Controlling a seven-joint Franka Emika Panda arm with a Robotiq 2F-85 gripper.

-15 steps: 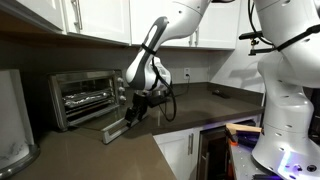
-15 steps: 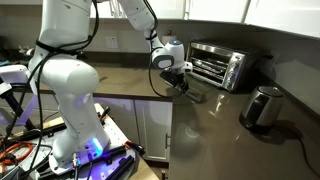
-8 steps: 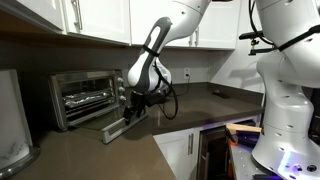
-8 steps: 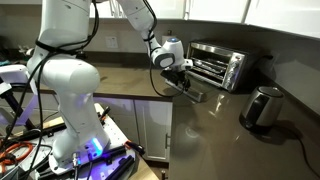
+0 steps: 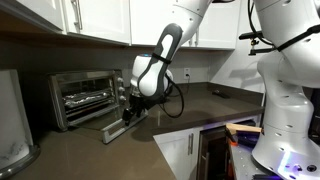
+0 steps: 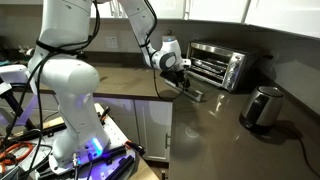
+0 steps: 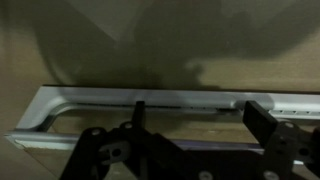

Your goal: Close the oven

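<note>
One oven sits at the back of the dark table, under the wall cabinets. Its glass door is swung fully down and lies approx. flat in front of the box, w/ wire racks visible inside. In both exterior views the arm reaches down from above, and the hand sits low at the door's outer edge, on the side away from the oven body. In an exterior view the same hand is just beside the dropped door, w/ a small silver kettle well apart from it, nearer the table's front. The wrist view shows the silver bar handle running across the pic. The hand is over it, and its dark fingers are spread wide, gripping nothing. Can't tell if they touch the bar. The kettle stands beside the oven, on the side opp. the arm.
</note>
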